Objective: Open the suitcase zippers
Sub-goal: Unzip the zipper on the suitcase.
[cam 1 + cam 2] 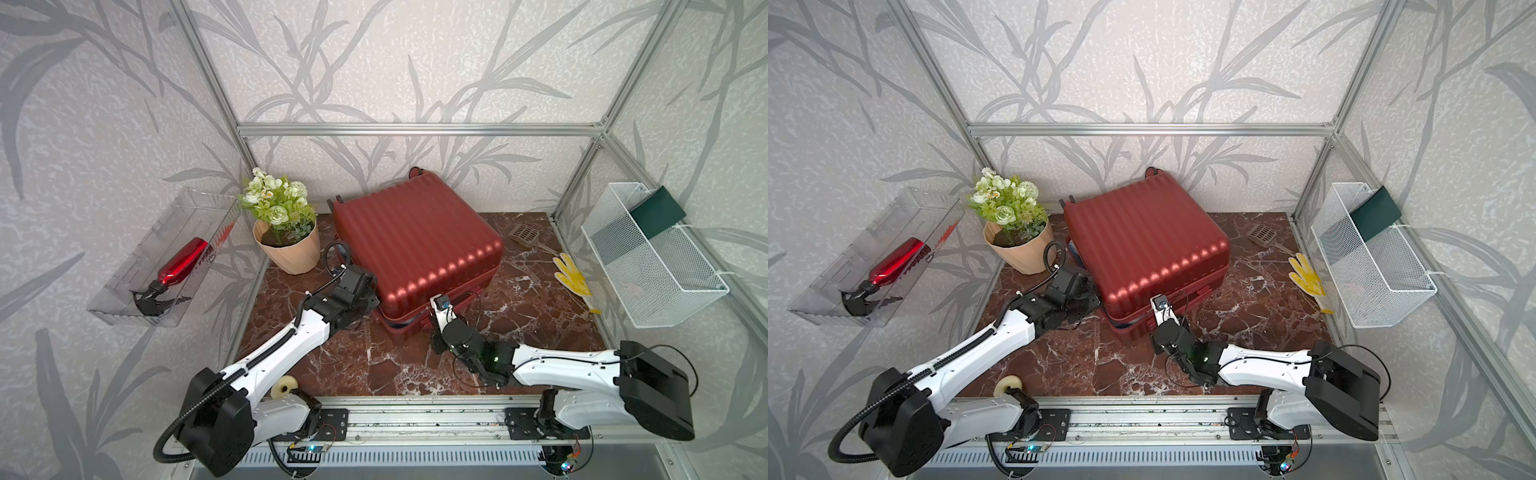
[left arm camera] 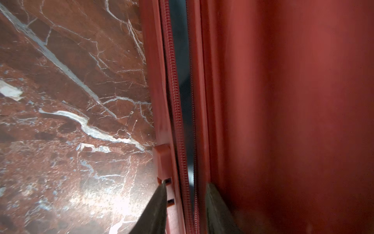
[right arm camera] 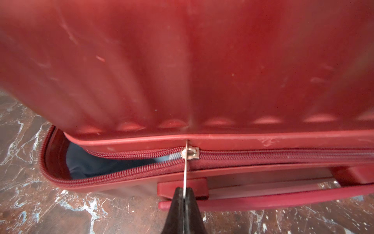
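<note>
The dark red ribbed suitcase [image 1: 415,249] [image 1: 1142,245] lies flat on the marble table. Its zippers [image 3: 283,158] run round the seam between the shells. At the case's front side my right gripper [image 3: 184,192] is shut on the thin silver pull of a slider [image 3: 190,153]. Left of that slider the track gapes and shows light blue lining [image 3: 91,164]; right of it the track is closed. At the case's left side my left gripper [image 2: 186,202] is open, its fingers [image 2: 155,208] astride the parted track [image 2: 174,81], with nothing held between them.
A potted flower plant [image 1: 289,249] stands just left of the case. A clear wall bin holds a red spray bottle [image 1: 183,262]. A white wire basket [image 1: 652,257] hangs at the right. A yellow glove [image 1: 571,274], a scoop [image 1: 525,235] and a tape roll [image 1: 284,386] lie on the table.
</note>
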Tool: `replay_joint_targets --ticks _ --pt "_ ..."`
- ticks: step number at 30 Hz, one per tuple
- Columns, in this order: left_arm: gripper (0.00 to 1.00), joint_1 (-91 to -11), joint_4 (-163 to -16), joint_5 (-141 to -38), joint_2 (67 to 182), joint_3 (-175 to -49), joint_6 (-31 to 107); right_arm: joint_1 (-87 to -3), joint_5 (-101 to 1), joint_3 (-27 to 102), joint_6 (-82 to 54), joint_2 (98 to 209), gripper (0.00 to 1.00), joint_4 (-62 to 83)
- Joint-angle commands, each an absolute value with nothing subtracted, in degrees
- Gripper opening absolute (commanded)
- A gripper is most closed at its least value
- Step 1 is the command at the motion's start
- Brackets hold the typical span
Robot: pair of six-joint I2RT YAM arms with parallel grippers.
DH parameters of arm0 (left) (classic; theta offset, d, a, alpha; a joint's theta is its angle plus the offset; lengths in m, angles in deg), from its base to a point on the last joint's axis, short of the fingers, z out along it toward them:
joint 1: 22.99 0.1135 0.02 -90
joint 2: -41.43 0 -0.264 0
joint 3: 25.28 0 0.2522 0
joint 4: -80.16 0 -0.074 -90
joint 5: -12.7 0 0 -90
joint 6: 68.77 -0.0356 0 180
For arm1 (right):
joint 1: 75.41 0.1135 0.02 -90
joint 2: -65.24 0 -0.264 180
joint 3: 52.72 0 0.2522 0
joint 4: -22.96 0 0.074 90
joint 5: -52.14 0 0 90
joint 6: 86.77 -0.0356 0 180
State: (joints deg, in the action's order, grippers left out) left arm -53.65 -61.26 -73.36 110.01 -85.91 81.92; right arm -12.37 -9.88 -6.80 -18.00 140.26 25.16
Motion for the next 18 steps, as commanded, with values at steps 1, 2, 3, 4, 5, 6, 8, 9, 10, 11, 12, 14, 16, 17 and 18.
replay_joint_targets --ticks 1,2,3,4,5,6,8,9,10,11,12,14,16,17,18 --pt "0.35 -56.2 -64.7 -79.3 111.7 -82.7 83.3 -12.9 -11.8 -6.1 -18.6 140.6 0.00 26.8" --pt "0.35 -56.2 -65.0 -79.2 112.4 -82.3 83.1 -13.0 -12.1 -6.0 -18.8 140.8 0.00 27.1" --pt "0.35 -56.2 -65.3 -78.8 112.9 -81.9 82.9 -13.0 -12.4 -5.8 -18.8 141.1 0.00 27.1" --pt "0.35 -56.2 -65.7 -78.5 113.5 -81.0 83.2 -13.0 -12.5 -5.6 -18.8 141.3 0.00 27.0" --pt "0.33 -56.1 -66.7 -78.5 113.8 -80.0 83.4 -13.0 -12.6 -5.5 -18.9 141.4 0.00 27.0" --pt "0.30 -56.1 -67.2 -78.5 113.9 -79.1 83.8 -13.0 -12.6 -5.5 -18.9 141.4 0.00 27.0" --pt "0.25 -56.1 -68.2 -78.5 113.3 -77.1 84.7 -13.6 -12.5 -5.6 -19.3 141.1 0.00 26.5" --pt "0.24 -56.1 -68.9 -78.6 112.9 -76.1 84.9 -14.0 -12.8 -5.9 -19.5 140.8 0.00 26.4" --pt "0.23 -56.0 -69.1 -78.5 112.4 -75.1 85.2 -14.4 -12.9 -6.1 -19.8 140.4 0.00 26.4" --pt "0.22 -56.0 -69.3 -78.2 111.7 -74.2 85.5 -14.8 -13.0 -6.3 -20.0 140.2 0.00 26.3" --pt "0.21 -56.0 -69.6 -78.1 111.1 -73.5 85.7 -15.1 -13.0 -6.4 -20.0 140.0 0.00 26.2" --pt "0.17 -56.0 -70.3 -77.7 110.0 -72.1 86.2 -15.8 -13.6 -6.5 -20.2 139.7 0.00 26.2" --pt "0.15 -56.0 -70.7 -77.1 109.2 -71.0 86.9 -16.1 -13.8 -6.6 -20.3 139.7 0.00 26.2" --pt "0.16 -56.0 -71.1 -77.1 108.7 -70.5 87.0 -16.4 -14.1 -6.5 -20.5 139.6 0.00 26.4" --pt "0.17 -56.0 -71.4 -77.3 108.1 -70.2 86.7 -16.4 -14.3 -6.4 -20.7 139.7 0.00 26.4"
